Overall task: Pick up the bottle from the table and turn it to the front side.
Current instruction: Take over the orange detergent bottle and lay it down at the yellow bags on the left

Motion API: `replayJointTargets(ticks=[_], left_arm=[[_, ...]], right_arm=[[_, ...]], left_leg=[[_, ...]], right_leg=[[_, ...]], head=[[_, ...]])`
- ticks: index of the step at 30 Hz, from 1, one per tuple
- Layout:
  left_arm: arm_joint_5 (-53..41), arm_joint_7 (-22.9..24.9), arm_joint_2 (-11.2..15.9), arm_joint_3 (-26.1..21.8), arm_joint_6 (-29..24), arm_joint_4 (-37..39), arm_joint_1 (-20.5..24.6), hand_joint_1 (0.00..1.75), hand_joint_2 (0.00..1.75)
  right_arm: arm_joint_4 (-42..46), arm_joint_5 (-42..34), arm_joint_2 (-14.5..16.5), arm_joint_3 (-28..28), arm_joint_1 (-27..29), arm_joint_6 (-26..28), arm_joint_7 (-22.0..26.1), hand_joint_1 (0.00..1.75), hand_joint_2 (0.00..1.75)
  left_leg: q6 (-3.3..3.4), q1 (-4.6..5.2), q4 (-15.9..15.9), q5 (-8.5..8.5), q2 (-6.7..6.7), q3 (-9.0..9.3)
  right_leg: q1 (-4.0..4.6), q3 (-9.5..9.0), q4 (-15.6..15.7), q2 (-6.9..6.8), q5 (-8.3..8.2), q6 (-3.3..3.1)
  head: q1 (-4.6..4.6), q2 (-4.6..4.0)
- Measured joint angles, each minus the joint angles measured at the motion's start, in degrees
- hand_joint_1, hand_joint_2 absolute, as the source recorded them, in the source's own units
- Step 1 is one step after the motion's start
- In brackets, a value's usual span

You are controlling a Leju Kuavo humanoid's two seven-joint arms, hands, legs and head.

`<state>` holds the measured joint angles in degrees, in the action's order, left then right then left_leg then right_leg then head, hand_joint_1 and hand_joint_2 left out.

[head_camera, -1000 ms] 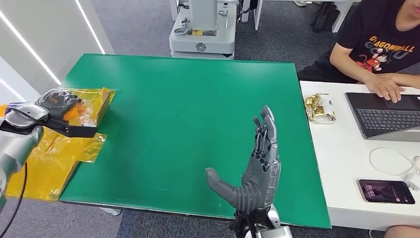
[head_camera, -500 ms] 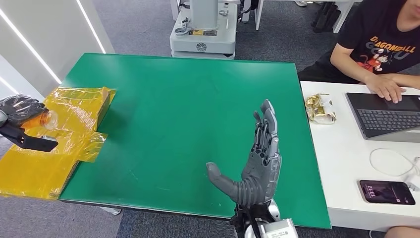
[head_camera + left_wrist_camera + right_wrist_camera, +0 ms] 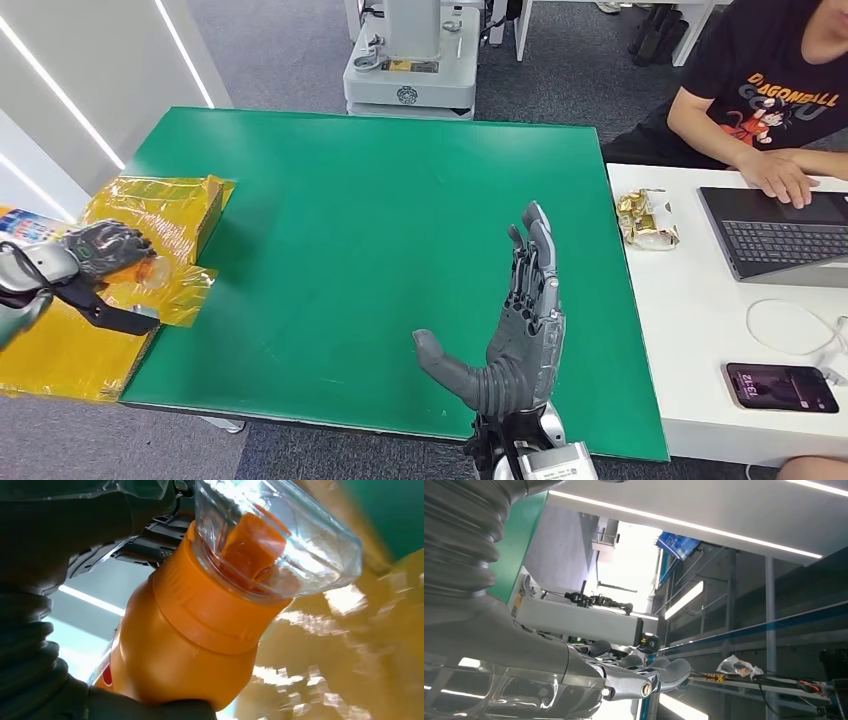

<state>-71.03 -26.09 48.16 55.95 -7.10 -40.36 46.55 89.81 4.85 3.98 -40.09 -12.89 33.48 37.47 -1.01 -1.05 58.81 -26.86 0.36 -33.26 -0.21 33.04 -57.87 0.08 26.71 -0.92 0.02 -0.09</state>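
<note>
In the head view, the orange bottle (image 3: pixel 140 272) is gripped by the left hand (image 3: pixel 98 250) at the left edge of the green table (image 3: pixel 380 220), over the yellow plastic wrap (image 3: pixel 150 215), while the right hand (image 3: pixel 525 330) is held upright over the near side with fingers spread and nothing in it. In the left wrist view, the bottle (image 3: pixel 200 630) is seen close up with a clear cap (image 3: pixel 280 540) over its orange spout, apparently clasped around its body. In the right wrist view, the right hand's fingers (image 3: pixel 644 672) are seen extended, nothing between them.

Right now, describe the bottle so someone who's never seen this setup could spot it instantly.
Find the green table, then the crinkled yellow plastic sheet at its left edge. Above it the left hand grips the bottle: orange body with a clear domed cap, the only orange item there.
</note>
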Motion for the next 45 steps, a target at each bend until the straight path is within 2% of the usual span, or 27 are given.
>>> replayJointTargets(ticks=[13, 17, 24, 28, 29, 33, 45], left_arm=[[0.6, 0.6, -9.8, 1.4, -2.6, 8.6, -1.1, 1.75, 1.75], [0.4, 1.3, -11.5, 1.4, -2.3, 11.4, -0.9, 1.75, 1.75], [0.7, 2.1, -12.5, 1.4, -3.1, 13.9, -0.7, 1.75, 1.75], [0.4, 2.4, -12.9, 1.4, -3.0, 14.6, -0.7, 1.45, 1.75], [0.3, 2.6, -13.0, 1.4, -2.9, 14.6, -0.7, 1.45, 1.75], [0.1, 2.9, -13.3, 1.4, -2.7, 14.8, -0.7, 0.01, 1.75], [-3.6, 4.9, -13.4, 1.2, -4.2, 15.0, -1.1, 0.00, 1.75]], right_arm=[[-0.5, -0.2, 0.0, 0.0, 0.0, 1.1, 0.2, 0.00, 1.75], [-0.7, -0.4, 0.0, 0.0, 0.0, 1.3, 0.3, 0.00, 1.75], [-1.3, -0.9, 0.1, 0.0, -0.2, 1.7, 0.6, 0.00, 1.75], [-1.5, -1.1, 0.2, 0.0, -0.3, 1.7, 0.7, 0.00, 1.75], [-1.6, -1.1, 0.2, -0.1, -0.3, 1.8, 0.7, 0.00, 1.75], [-1.7, -1.1, 0.4, -0.1, -0.5, 1.9, 0.7, 0.00, 1.75], [-2.4, -2.6, 0.5, -0.6, -1.2, 1.6, 1.8, 0.00, 1.75]], left_leg=[[-0.03, -0.02, 0.0, 0.02, 0.04, -0.05], [-0.04, -0.02, 0.0, 0.02, 0.02, -0.05], [-0.06, -0.02, 0.0, 0.04, 0.00, -0.04], [-0.12, -0.02, 0.0, 0.08, 0.00, -0.03], [-0.14, -0.02, 0.0, 0.10, 0.00, -0.02], [-0.19, -0.02, 0.0, 0.13, 0.00, -0.01], [-0.21, -0.03, 0.0, 0.14, 0.01, -0.01]], right_leg=[[0.01, 0.08, 0.0, 0.03, -0.07, -0.10], [0.01, 0.08, 0.0, 0.01, -0.07, -0.10], [0.01, 0.08, 0.0, 0.00, -0.07, -0.10], [0.01, 0.08, -0.1, 0.00, -0.09, -0.14], [0.01, 0.08, -0.1, 0.00, -0.10, -0.15], [0.01, 0.09, -0.1, 0.00, -0.11, -0.17], [0.01, 0.11, -0.2, 0.01, -0.11, -0.18]], head=[[0.00, 0.00], [-0.01, 0.01], [0.00, 0.01], [0.00, 0.00], [0.00, 0.00], [0.00, 0.00], [-0.01, 0.00]])
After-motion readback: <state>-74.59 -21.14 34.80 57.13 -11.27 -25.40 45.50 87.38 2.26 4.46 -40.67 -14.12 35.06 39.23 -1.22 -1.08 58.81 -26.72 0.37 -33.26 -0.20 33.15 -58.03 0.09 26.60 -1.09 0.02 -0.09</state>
